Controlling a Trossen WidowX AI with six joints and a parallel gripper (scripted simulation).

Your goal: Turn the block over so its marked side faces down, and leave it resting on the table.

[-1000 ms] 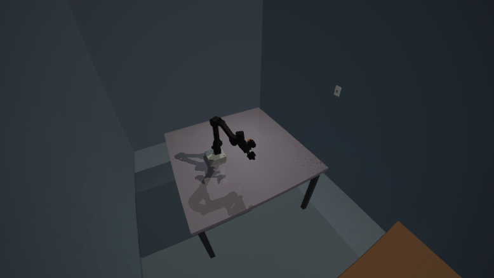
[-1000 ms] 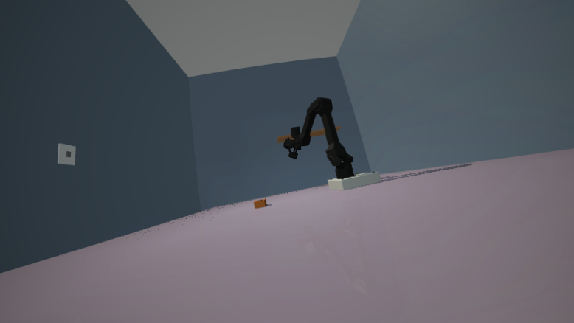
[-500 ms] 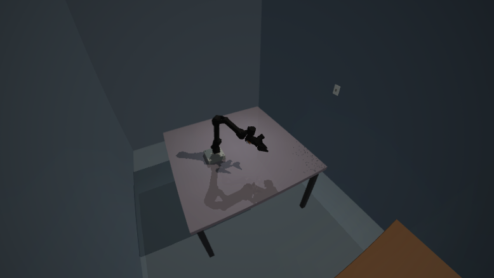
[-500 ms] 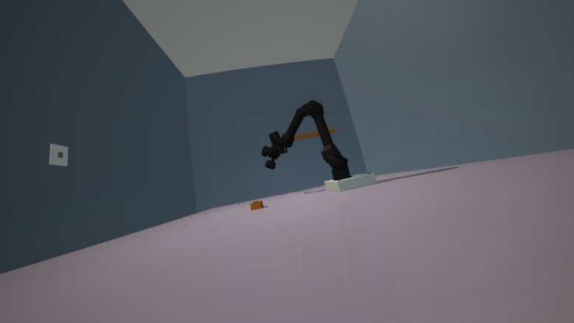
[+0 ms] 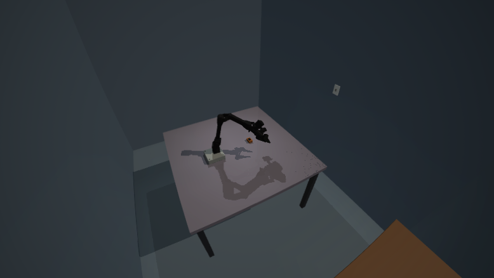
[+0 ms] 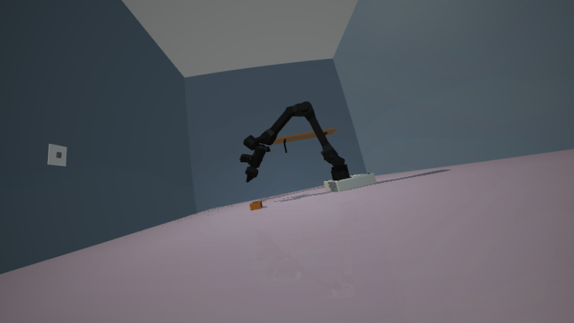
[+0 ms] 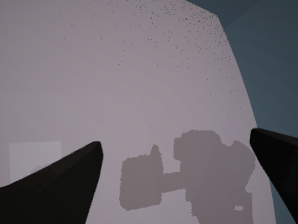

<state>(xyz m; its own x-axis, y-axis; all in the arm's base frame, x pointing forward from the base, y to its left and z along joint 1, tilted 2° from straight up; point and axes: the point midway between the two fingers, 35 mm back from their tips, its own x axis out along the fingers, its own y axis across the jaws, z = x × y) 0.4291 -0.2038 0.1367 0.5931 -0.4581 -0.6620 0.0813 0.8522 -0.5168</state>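
The small orange block rests on the table. In the top view its upper face shows a dark mark. The block is not visible in the wrist view. My gripper is open, with nothing between its fingers. It points downward at a slant and hangs above the table, higher than the block. In the top view it appears just to the right of the block. In the wrist view the two dark fingers stand wide apart over bare table.
The arm's pale base stands on the table, left of the block in the top view. The table's far edge and corner show in the wrist view. Arm shadows lie across the table. An orange surface stands apart from the table.
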